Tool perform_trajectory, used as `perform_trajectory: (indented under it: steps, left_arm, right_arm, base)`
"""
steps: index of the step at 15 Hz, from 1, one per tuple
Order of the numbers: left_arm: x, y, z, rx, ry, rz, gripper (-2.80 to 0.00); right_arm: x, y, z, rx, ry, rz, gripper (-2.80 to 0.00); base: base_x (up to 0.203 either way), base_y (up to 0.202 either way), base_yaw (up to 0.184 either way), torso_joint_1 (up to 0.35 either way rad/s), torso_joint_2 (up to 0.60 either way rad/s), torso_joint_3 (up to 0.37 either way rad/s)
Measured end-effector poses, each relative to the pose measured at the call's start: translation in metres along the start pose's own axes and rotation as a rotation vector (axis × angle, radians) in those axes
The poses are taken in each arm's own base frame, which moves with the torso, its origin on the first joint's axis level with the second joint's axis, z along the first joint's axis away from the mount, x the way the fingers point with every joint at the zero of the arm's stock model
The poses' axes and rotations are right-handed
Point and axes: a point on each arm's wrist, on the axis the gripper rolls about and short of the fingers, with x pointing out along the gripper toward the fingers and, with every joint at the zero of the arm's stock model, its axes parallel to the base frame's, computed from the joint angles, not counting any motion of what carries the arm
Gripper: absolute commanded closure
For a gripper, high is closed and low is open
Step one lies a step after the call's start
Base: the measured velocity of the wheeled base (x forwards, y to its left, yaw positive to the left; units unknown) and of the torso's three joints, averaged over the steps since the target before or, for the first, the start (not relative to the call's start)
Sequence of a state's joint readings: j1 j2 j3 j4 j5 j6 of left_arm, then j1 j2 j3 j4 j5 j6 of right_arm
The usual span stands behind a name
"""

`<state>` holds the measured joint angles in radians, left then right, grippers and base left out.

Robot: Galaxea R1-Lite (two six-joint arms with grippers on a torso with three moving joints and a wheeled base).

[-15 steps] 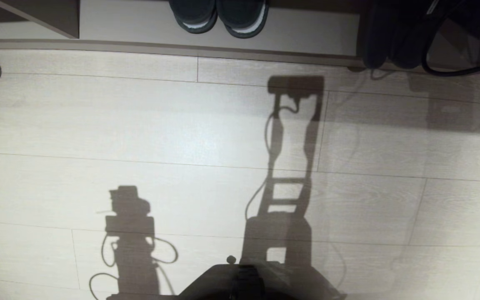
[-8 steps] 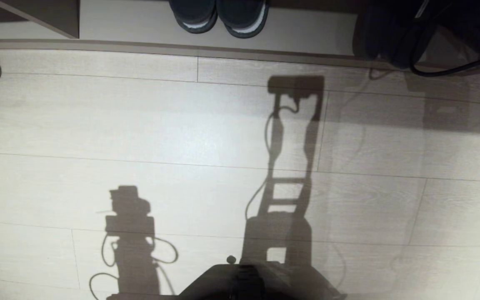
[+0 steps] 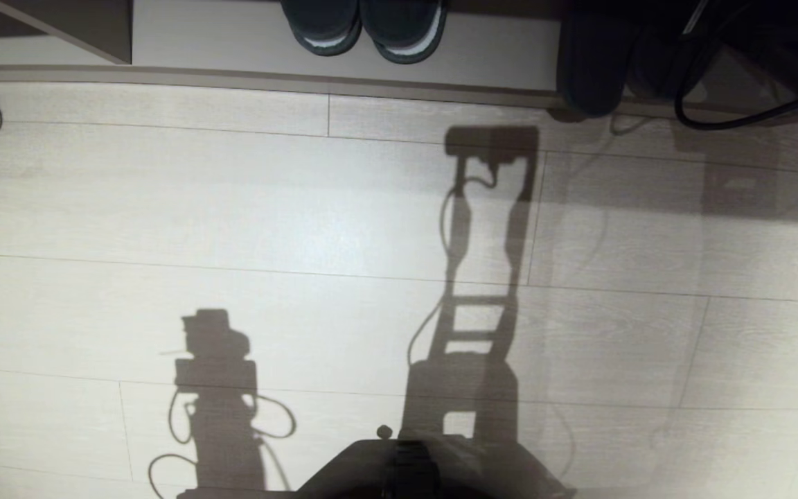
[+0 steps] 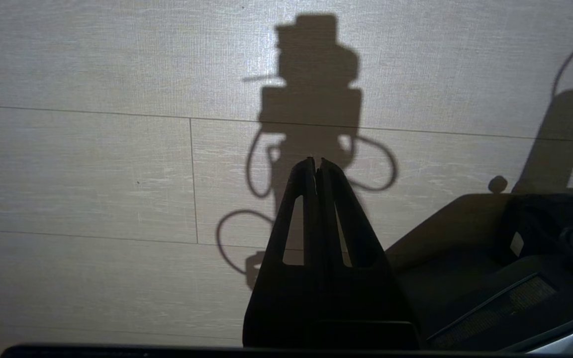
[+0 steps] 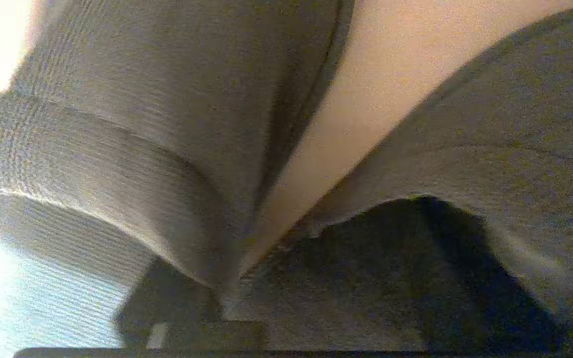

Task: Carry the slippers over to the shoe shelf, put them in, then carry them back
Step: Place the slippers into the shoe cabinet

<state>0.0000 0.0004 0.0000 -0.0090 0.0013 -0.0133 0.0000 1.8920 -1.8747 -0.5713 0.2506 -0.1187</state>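
Placing step, by the look of it: the slippers (image 3: 589, 66) sit at the front lip of the shoe shelf (image 3: 496, 55), far right of the head view, toes just overhanging the brown edge strip. A blacker pair with pale insoles (image 3: 364, 28) occupies the same shelf floor, well to their left. The right arm (image 3: 752, 41) is over the slippers, mostly dark; its cable loops beside them.

Right wrist view: grey ribbed fabric of the slippers (image 5: 132, 129) fills the picture, pale shelf board between the two. Right jaws themselves not distinguishable; cannot tell how wide they stand or whether they grip.

Left gripper (image 4: 316, 166) hangs parked over the floor (image 4: 92, 174), jaws closed together, holding nothing.

Judgement: deposit is nearly complete. Next move calls for nudging the pair deeper, then withdrawing cleanly without snagging the fabric.
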Motion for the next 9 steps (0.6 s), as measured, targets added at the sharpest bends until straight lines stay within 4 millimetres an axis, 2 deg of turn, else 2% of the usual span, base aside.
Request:
perform_trajectory:
  steps: [9]
  left_arm:
    - [0.0, 0.0, 0.0, 0.0, 0.0, 0.0, 0.0]
  right_arm:
    - [-0.019, 0.004, 0.007, -0.002, 0.053, -0.002, -2.8]
  base:
    - [0.0, 0.0, 0.0, 0.0, 0.0, 0.0]
